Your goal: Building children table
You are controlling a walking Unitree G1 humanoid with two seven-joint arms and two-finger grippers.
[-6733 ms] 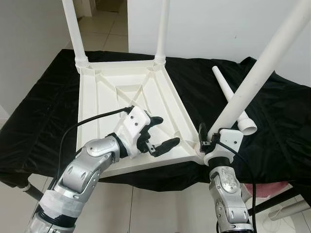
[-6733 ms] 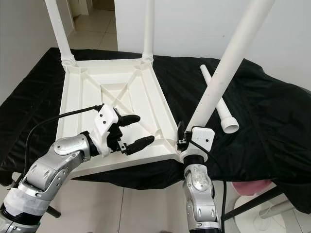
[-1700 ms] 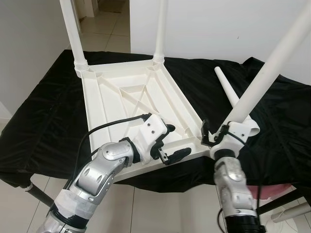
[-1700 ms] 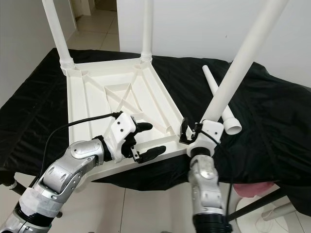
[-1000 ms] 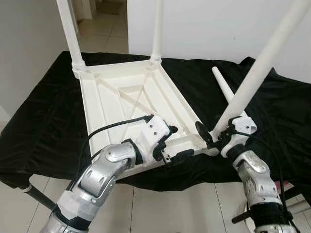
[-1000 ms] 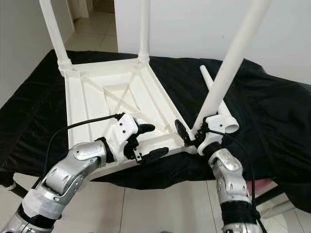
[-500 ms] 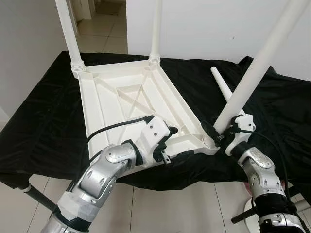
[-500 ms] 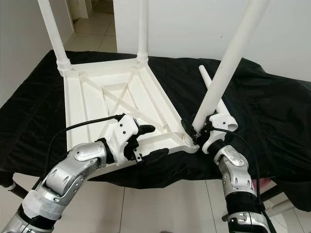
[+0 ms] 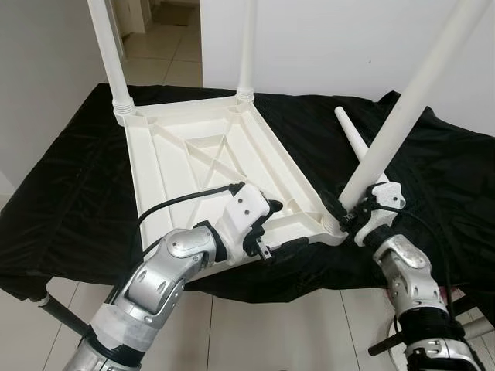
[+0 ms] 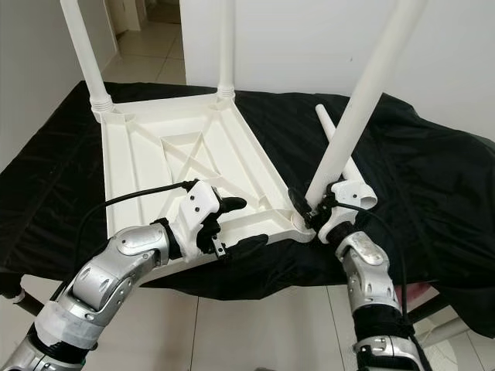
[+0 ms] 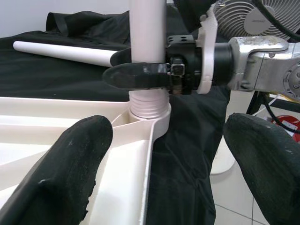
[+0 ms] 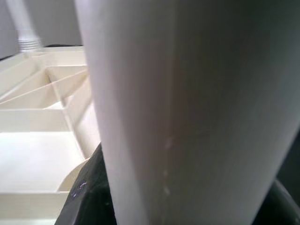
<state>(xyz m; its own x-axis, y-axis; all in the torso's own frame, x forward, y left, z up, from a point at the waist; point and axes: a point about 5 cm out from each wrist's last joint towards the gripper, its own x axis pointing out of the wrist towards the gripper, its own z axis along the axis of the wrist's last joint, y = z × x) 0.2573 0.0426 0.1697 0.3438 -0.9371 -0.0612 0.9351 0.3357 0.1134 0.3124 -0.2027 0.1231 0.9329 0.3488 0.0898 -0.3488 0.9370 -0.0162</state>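
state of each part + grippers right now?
Tabletop: upside down on black cloth.
Two far legs: fitted, upright.
Third leg: upright, base in near-right corner socket.
Fourth leg: loose, lying on the cloth.
Left gripper: open at near edge.
Right gripper: shut on third leg.

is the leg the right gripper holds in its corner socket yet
In. The leg's ribbed base sits inside the tabletop's near corner socket, right gripper clamped just above.
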